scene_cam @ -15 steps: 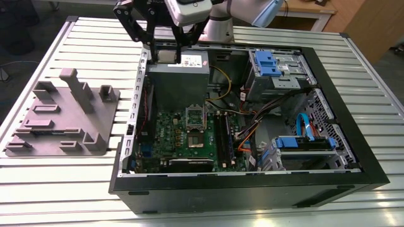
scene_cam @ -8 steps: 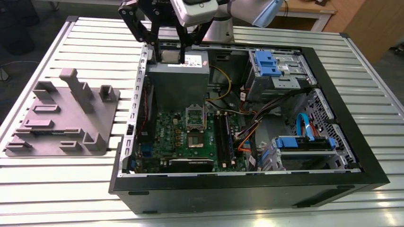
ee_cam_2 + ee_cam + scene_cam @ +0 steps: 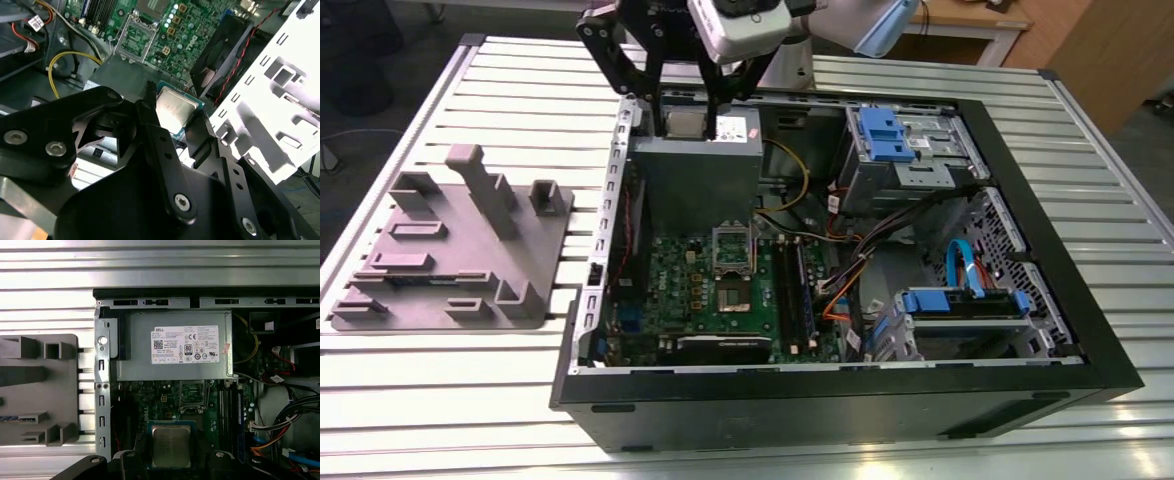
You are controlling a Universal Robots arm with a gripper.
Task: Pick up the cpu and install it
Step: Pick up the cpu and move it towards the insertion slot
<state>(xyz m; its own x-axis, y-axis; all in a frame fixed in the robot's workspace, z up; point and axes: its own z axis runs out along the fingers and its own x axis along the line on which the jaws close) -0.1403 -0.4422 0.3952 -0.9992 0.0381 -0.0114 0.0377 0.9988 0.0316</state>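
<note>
The cpu [image 3: 171, 445] is a small square chip with a silvery top and a green rim. It hangs level between the black fingers [image 3: 150, 120] of my gripper [image 3: 177, 117], which is shut on it. In the exterior view the gripper [image 3: 683, 118] holds the cpu [image 3: 680, 125] above the far end of the open computer case [image 3: 854, 385], over the grey power supply [image 3: 698, 165]. The motherboard's socket [image 3: 734, 250] lies nearer the middle of the case with its metal frame raised. In both wrist views the socket [image 3: 192, 392] [image 3: 137, 37] sits beyond the cpu, uncovered.
A grey plastic fixture [image 3: 454, 250] with upright blocks lies on the slatted table at the exterior view's left. Inside the case are blue drive cages [image 3: 887, 135] [image 3: 961, 300], a bundle of cables [image 3: 854, 270] and memory slots [image 3: 794, 290] beside the socket.
</note>
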